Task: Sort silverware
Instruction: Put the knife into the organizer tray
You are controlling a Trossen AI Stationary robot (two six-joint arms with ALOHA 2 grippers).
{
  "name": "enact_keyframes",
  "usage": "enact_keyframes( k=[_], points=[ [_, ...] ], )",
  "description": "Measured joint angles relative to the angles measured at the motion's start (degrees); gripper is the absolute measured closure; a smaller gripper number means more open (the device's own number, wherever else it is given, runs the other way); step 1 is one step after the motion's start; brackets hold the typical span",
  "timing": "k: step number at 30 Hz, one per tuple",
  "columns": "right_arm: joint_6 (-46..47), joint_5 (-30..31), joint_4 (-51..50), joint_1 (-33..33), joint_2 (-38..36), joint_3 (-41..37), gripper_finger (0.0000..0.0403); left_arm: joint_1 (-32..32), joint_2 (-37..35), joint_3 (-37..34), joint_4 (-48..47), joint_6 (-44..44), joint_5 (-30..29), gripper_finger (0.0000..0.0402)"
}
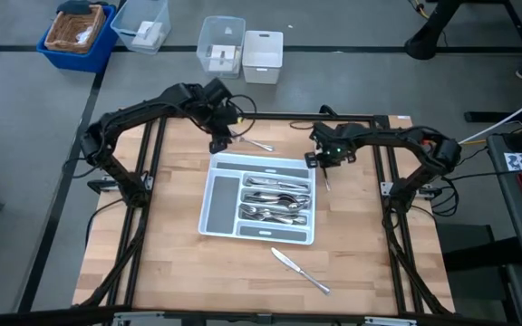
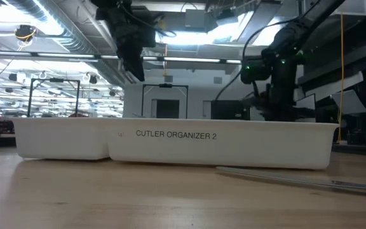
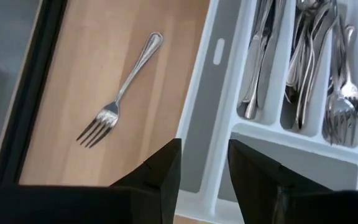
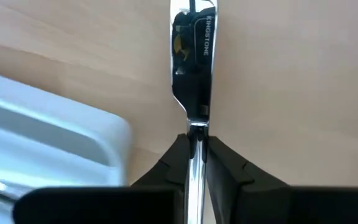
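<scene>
The white tray (image 1: 217, 214) lies mid-table with several forks, spoons and knives (image 1: 277, 201) in its compartments. A fork (image 1: 257, 143) lies on the wood past the tray's far edge; it also shows in the left wrist view (image 3: 120, 98). My left gripper (image 1: 217, 141) is open and empty above the tray's far left corner (image 3: 194, 134), beside that fork. My right gripper (image 1: 321, 163) is shut on a table knife (image 1: 326, 181) just off the tray's far right corner. Another knife (image 1: 299, 270) lies on the wood near the front edge. My right gripper pinches the table knife between its two fingers (image 4: 222, 163) at the narrow neck (image 4: 196, 132) where the blade begins. The fingers lie along the knife, and the blade (image 4: 191, 56) sticks out ahead of them over the wood. I cannot tell whether the knife is lifted clear.
Bare wood lies around the tray on the left and near sides. Black frame rails run along the table's far, left and right edges (image 1: 270, 116). Bins (image 1: 243, 50) stand on the floor beyond the far edge.
</scene>
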Motion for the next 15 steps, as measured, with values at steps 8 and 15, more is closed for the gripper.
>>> enact_keyframes(
  k=[8, 15],
  points=[
    [-12.41, -0.44, -0.08, -1.21, -0.09, 9.63, 0.0364, 5.92, -0.34, 0.00, -0.05, -0.02, 4.74, 0.0279],
    [-22.16, -2.52, 0.78, 4.14, -0.16, 17.66, 0.0364, 8.81, -0.34, 0.00, -0.03, 0.31, 4.79, 0.0279]
  ],
)
